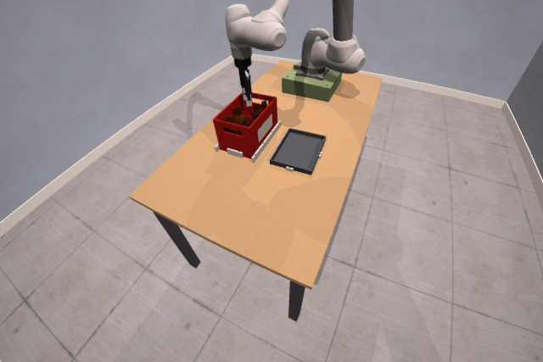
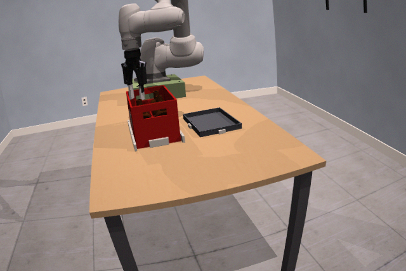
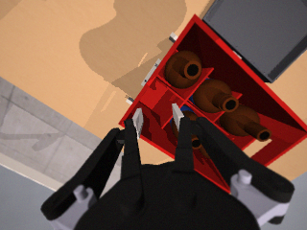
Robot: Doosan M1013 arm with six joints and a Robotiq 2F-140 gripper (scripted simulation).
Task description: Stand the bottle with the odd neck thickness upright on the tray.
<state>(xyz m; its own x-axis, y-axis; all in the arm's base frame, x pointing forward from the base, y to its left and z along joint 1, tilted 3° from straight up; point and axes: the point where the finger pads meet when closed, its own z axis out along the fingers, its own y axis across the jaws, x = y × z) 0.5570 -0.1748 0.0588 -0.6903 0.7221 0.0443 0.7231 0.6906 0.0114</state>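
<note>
The red crate [image 1: 237, 141] [image 2: 155, 130] [image 3: 155, 97] stands level on the table. In the wrist view three brown bottles show clearly: one bottle [image 3: 178, 72] nearly upright, a second [image 3: 211, 95] and a third [image 3: 237, 120] along the tray side. Another bottle is partly hidden behind the right finger; a further one is almost wholly hidden. Neck differences cannot be told. My gripper [image 1: 249, 103] [image 2: 136, 94] [image 3: 157, 112] is partly open and empty, pointing down, fingertips around the crate's rim height near an empty corner compartment. The black tray [image 1: 291, 166] [image 2: 213, 131] [image 3: 259, 34] holds nothing.
White stops [image 1: 235, 153] [image 2: 158, 141] sit against the crate's base. Small pale stops [image 1: 289, 169] [image 2: 221, 131] touch the tray. The green base block [image 1: 306, 86] [image 2: 177, 88] carries the arm behind the crate. Crate walls and dividers surround the fingertips.
</note>
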